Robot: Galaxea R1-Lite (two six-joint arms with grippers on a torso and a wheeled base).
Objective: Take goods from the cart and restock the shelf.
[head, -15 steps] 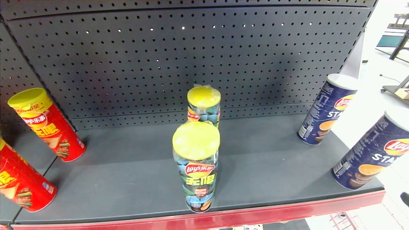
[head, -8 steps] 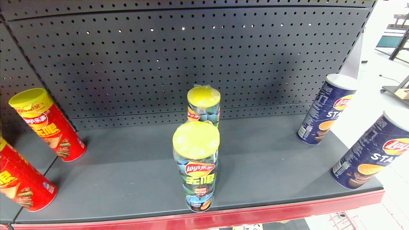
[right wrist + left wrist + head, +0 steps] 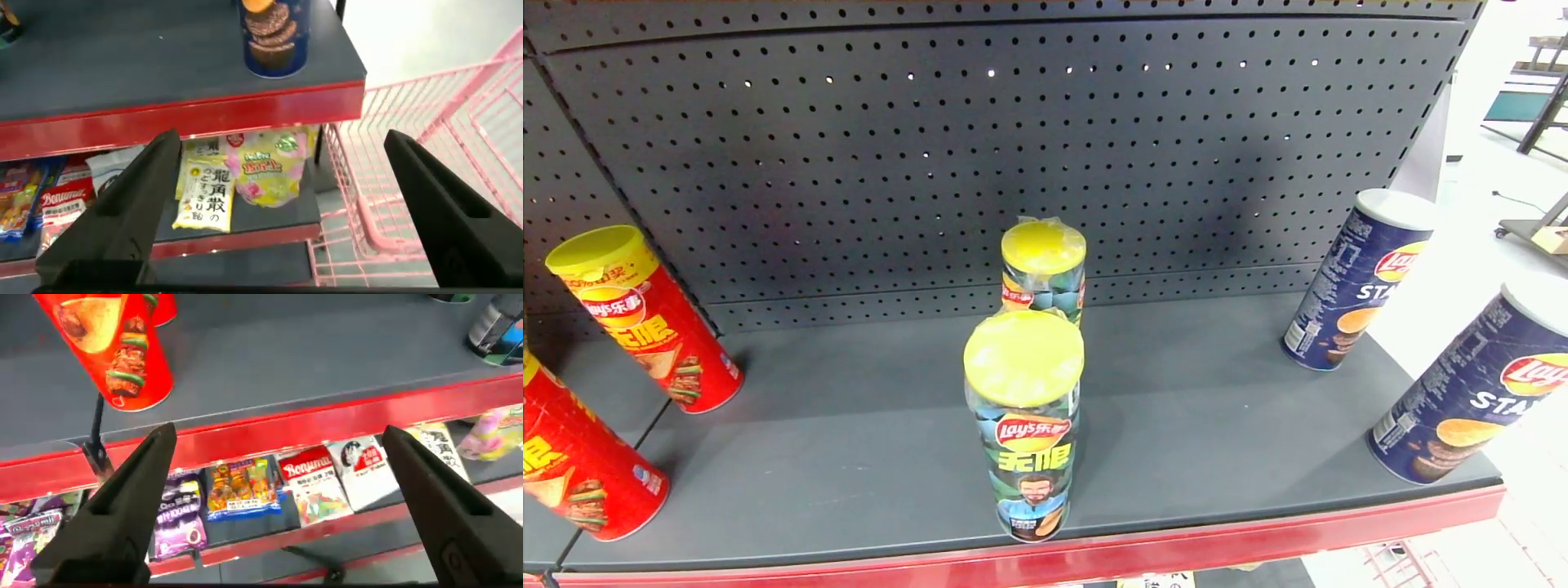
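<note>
Front green can (image 3: 1023, 425) hides the rear green can (image 3: 1044, 265) from mid-height down.

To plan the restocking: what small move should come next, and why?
Probably turn the right gripper toward the pink cart: it and the left gripper are open and empty before the shelf, and the cart lies nearest the right one.
</note>
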